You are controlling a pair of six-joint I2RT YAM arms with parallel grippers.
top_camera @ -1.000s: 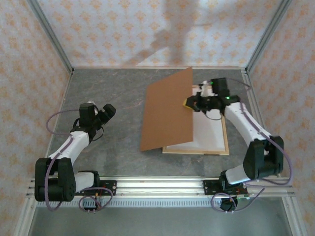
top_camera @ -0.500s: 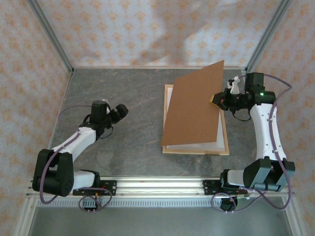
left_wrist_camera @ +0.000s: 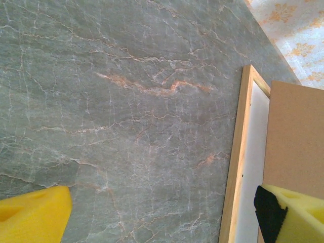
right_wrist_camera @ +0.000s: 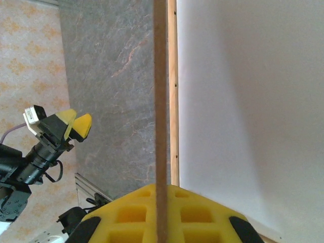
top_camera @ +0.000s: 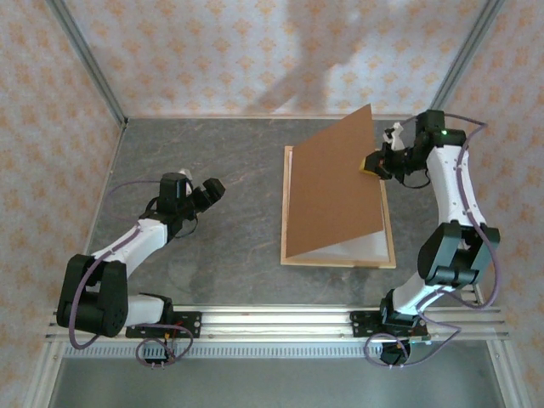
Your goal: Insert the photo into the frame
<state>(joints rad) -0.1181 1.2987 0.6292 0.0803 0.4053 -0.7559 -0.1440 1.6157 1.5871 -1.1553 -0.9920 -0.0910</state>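
The frame (top_camera: 338,261) of thin light wood lies flat at the table's right; its left strip (left_wrist_camera: 238,152) also runs up the left wrist view. A plain white sheet (top_camera: 370,245) fills its inside; whether this is the photo lying face down I cannot tell. My right gripper (top_camera: 371,163) is shut on the right edge of the brown backing board (top_camera: 331,187), which stands tilted above the frame. The right wrist view has the board edge-on (right_wrist_camera: 160,101) between the yellow pads (right_wrist_camera: 131,217). My left gripper (top_camera: 208,189) is open over bare table, left of the frame.
The grey marbled table (top_camera: 204,255) stretches left of the frame. Patterned walls and metal corner posts (top_camera: 85,59) close in the back and sides. An aluminium rail (top_camera: 272,319) with both arm bases runs along the near edge.
The right gripper has swung the backing board from the frame's left side to the right and tilted it up steeper. The left arm has reached a little further toward the frame.
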